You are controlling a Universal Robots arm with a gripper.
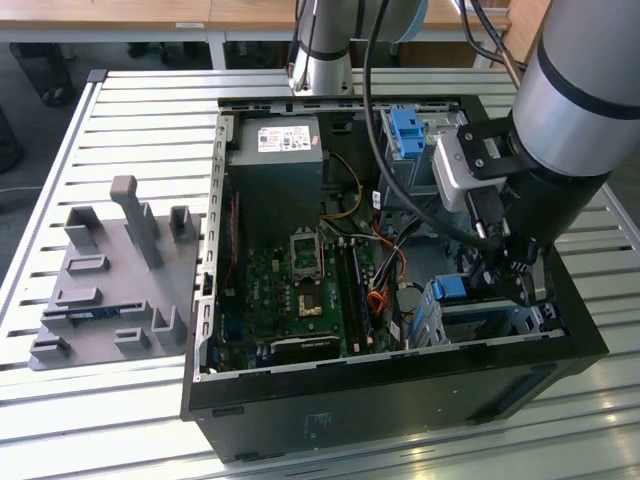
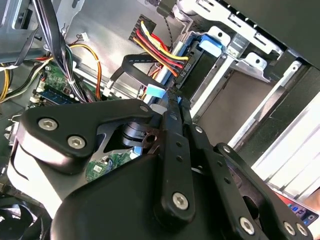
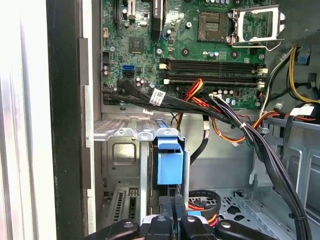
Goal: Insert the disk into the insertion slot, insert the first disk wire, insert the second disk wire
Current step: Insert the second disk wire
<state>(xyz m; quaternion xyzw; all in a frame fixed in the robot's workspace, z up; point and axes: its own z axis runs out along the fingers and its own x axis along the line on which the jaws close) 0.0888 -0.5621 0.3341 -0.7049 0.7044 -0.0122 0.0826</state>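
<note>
Exterior view: the gripper (image 1: pixel 520 285) reaches down into the case beside the slot (image 1: pixel 490 320), where the disk (image 1: pixel 448 290) already sits, blue carrier showing. Its fingers look closed, apparently pinching a wire connector to plug into the disk.

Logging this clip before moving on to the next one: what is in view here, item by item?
open computer case: one, black, on the table
slatted metal table: one, silver, under everything
plastic fixture plate with posts: one, grey, on the exterior view's left of the case
motherboard: one, green, on the case floor
blue-framed disk: one, blue carrier, seated in the drive cage
low perforated metal drive cage: one, silver-grey, around the disk
tall metal cage with latch: one, grey and blue, far corner of the case
wire bundle: red, yellow, black, running to the disk
robot arm: one, silver and black, over the case
claw: one, black, at the disk's end
</note>
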